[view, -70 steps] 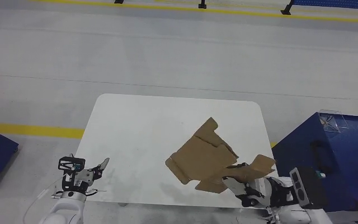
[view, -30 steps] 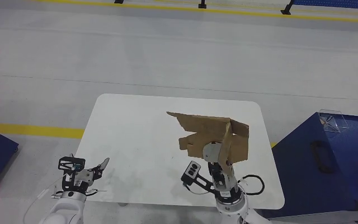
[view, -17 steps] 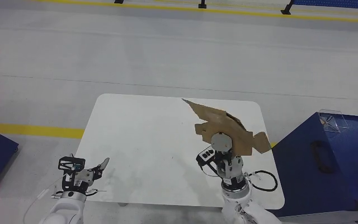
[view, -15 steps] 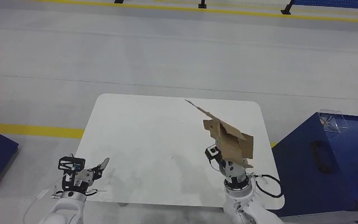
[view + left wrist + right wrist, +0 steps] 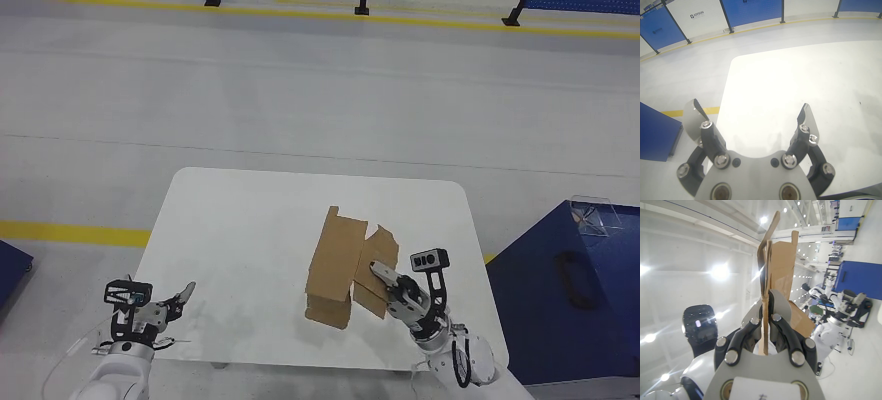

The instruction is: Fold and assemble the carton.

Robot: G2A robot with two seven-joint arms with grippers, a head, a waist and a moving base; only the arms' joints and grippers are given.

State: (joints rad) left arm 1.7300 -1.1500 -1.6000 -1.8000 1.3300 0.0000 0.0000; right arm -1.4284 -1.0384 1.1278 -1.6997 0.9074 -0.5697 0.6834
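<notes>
- Pale grey workshop floor crossed by yellow lines (image 5: 70, 233) surrounds a white table with rounded corners (image 5: 240, 240).
- Blue partition panels on black posts (image 5: 753, 11) line the far side of the floor, and a dark blue cabinet (image 5: 570, 290) stands just off the table's right side.
- The right gripper (image 5: 766, 298) rises from the table's near right edge, angled upward and in toward the table's middle; ceiling lights show behind it.
- Its fingers (image 5: 779, 302) are pressed together on one edge of the flattened brown cardboard carton (image 5: 335, 265), pinching the layered sheets.
- The carton is over the right half of the table, just beside the gripper on its inner side. Its long panel runs away from the robot with shorter flaps next to it; whether its lower end touches the tabletop cannot be told.
- The left gripper (image 5: 750, 103) hangs at the table's near left corner, well apart from the carton. It points across the tabletop with its two curved fingers spread wide and nothing between them.
</notes>
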